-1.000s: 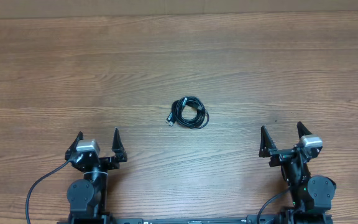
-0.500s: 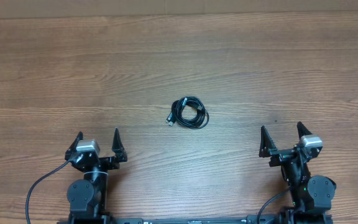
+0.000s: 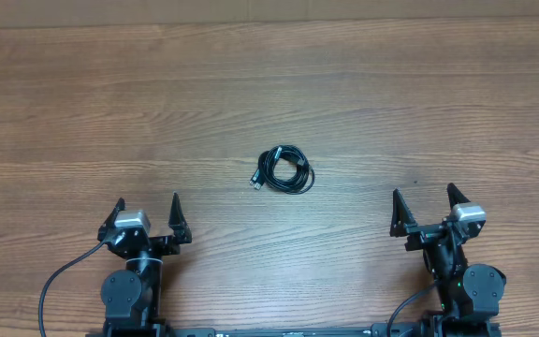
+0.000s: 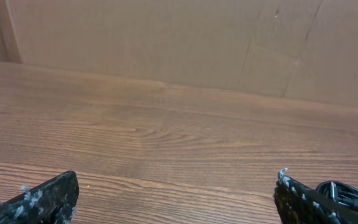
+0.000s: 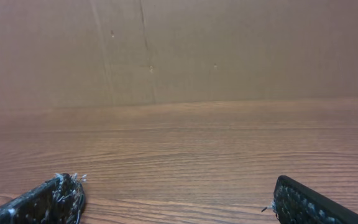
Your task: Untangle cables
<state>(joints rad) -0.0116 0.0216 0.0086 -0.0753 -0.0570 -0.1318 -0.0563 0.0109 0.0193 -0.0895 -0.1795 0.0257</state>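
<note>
Black on brown wood: thin black flexible cables (image 3: 284, 170) bunched into one small round coil, flat on the pale brown wood-grain tabletop (image 3: 363, 94) near its middle, with one short plug end poking out on the coil's left side. Touched by nothing.

Well apart from the coil, near the table's front edge: black left two-finger gripper (image 3: 148, 199), jaws spread wide and holding nothing; black right two-finger gripper (image 3: 424, 191), likewise spread wide and empty. Both pointing away from the front edge, toward the far side. Coil roughly between the two, about midway.

From the overhead camera only: whole coil, both arm bases, a thick dark wire (image 3: 56, 281) looping out from the left arm.

From the left wrist camera only: a sliver of the coil peeking past the right-hand one of two black, white-flecked fingers (image 4: 48, 198), at the bottom right corner.

From the right wrist camera: bare wood between its own scuffed black fingertips (image 5: 48, 200); coil out of frame.

Beyond the table's far edge, in both wrist views: plain brown cardboard wall (image 4: 166, 43), creased, with a few small marks.
</note>
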